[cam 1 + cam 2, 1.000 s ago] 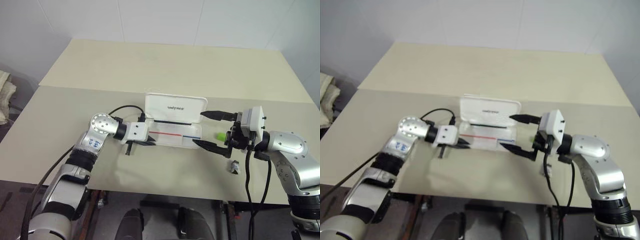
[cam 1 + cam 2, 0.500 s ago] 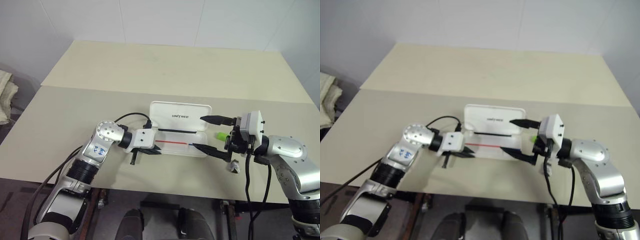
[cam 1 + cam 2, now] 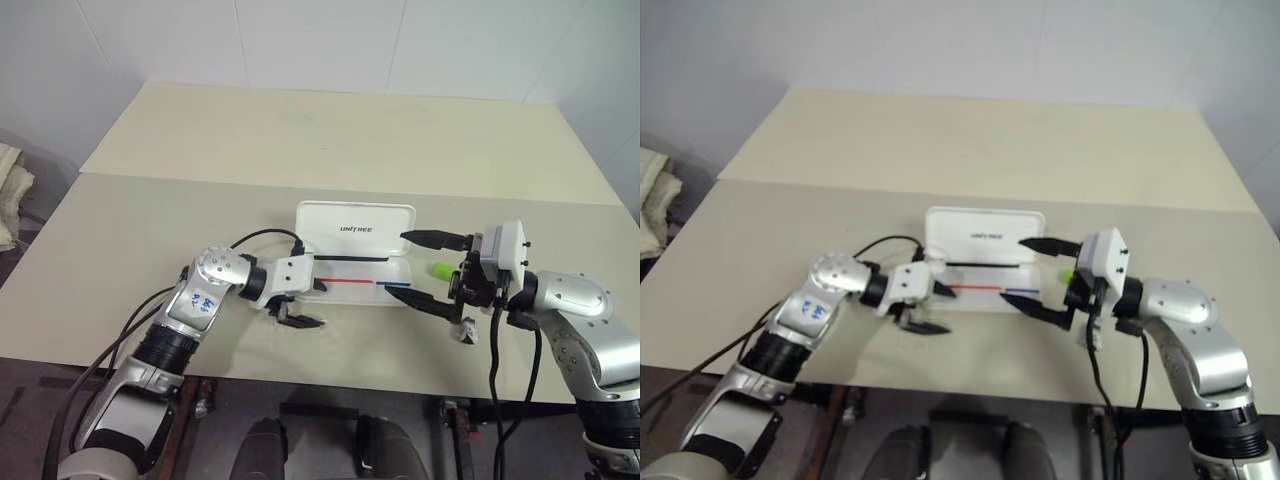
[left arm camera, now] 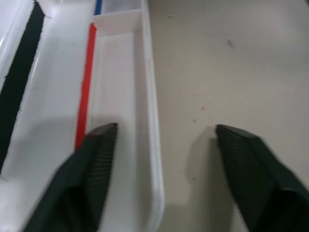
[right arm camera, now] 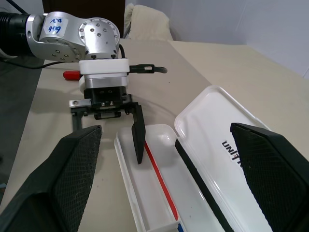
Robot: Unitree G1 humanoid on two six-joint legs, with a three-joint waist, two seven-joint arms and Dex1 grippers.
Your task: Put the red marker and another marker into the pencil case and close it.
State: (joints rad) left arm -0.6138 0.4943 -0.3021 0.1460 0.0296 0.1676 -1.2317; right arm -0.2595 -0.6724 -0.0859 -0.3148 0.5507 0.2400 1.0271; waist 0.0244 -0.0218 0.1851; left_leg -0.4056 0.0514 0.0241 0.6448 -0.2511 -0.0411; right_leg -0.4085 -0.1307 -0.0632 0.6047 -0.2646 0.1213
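The bench point(image 3: 330, 140) was a pale beige top with a seam across it, set against a white wall; a pale cloth point(image 3: 8, 190) lay beyond its left edge; the case point(image 3: 355, 250) lay open near the front edge, its lid point(image 3: 357, 229) tipped back with the dark lettering facing up, a black strip along the hinge side and a red and blue stripe along the tray; the tray looked empty; the green marker point(image 3: 439, 271) lay on the bench just beside the right end of the case, between the right fingers; a small dark grey lump point(image 3: 466, 331) sat near the front edge, under the right arm; in the right wrist view a red-tipped thing, perhaps the red marker point(image 5: 72, 75), lay on the bench behind the left wrist, though too little of it showed to be sure; the left arm reached in from the left with its forearm low over the bench, and the left pincer point(image 3: 301, 305) stood wide at the left end of the case, one finger over the tray and the other over the bare bench in front; the right arm came in from the right, and the right pincer point(image 3: 420, 268) was wide, its fingers level and straddling the right end of the case, holding nothing.
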